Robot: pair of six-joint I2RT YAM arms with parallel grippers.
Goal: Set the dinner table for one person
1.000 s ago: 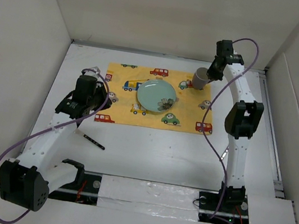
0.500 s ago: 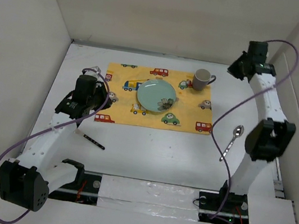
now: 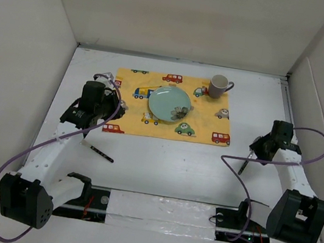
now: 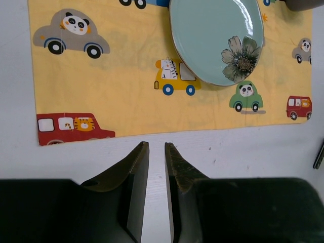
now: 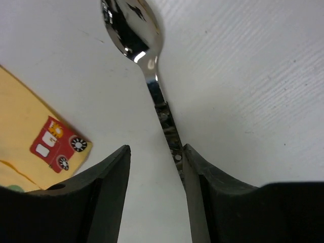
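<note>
A view from above showed the dinner table [image 3: 161, 164], a large plain white top walled by white panels. A yellow placemat [image 3: 205, 119] printed with cartoon cars lay on its far middle part. A pale green plate [image 3: 166, 100] with a flower printed near one edge sat near the placemat's centre. A grey mug [image 3: 218, 86] stood upright on the placemat's far right corner, its handle pointing right. A thin dark utensil [image 3: 101, 153] lay flat on the bare table, apart from the placemat's near left corner. What kind it was could not be told.

The left gripper [image 4: 156, 147] hung over the bare table just beside the placemat's near edge, toward its left end. Its jaws stood narrow, with only a slim gap, and nothing was between them.

The right gripper [image 5: 154, 152] was low over the table to the right of the placemat, well apart from the mug. Its jaws stood fairly wide. A shiny metal spoon [image 5: 132, 30] lay on the white surface. Its bowl was past the fingertips, and its handle ran back between the jaws, close along the inner side of one finger. The jaws were not pinched on it.
</note>
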